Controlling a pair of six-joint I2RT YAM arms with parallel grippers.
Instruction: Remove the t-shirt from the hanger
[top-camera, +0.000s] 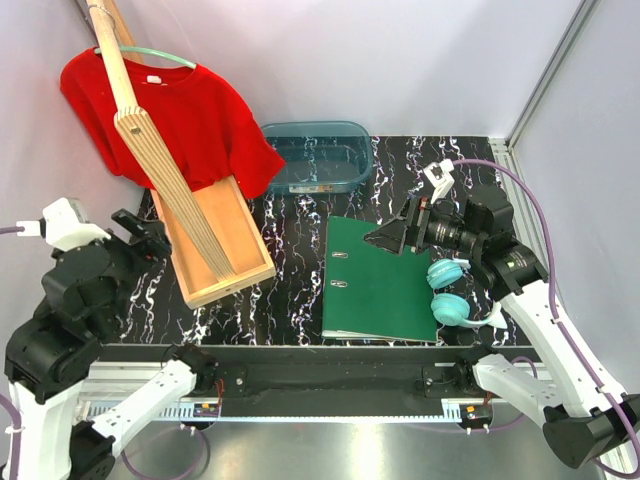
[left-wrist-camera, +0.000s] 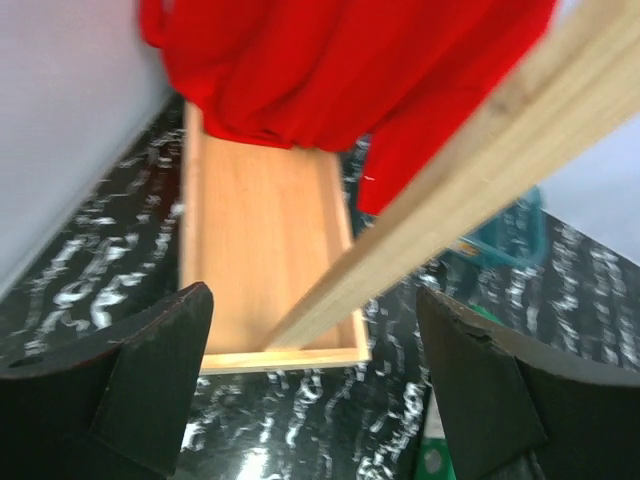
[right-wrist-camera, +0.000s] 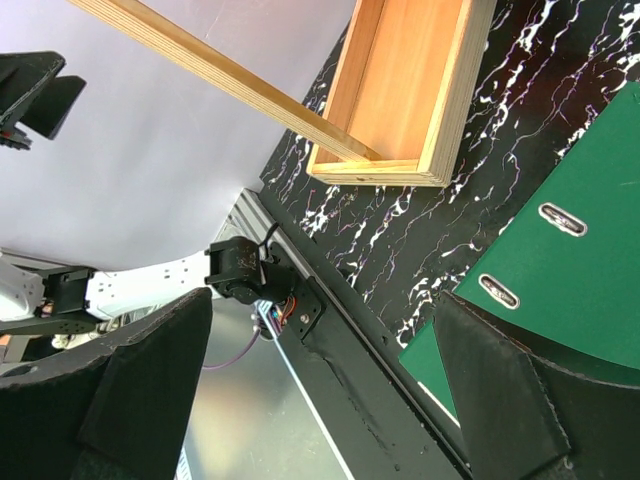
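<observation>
Suspension from far-left stand (top-camera: 140, 130) keeps t-shirt (top-camera: 195, 115) on hanger (top-camera: 172, 55) reachable; left gripper (left-wrist-camera: 313, 305), right gripper (right-wrist-camera: 325, 310) both spread, empty.

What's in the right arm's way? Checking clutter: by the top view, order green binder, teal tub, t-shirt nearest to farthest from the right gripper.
1. green binder, just beneath the right gripper.
2. teal tub, behind it, leftward.
3. t-shirt, far back left corner.
</observation>
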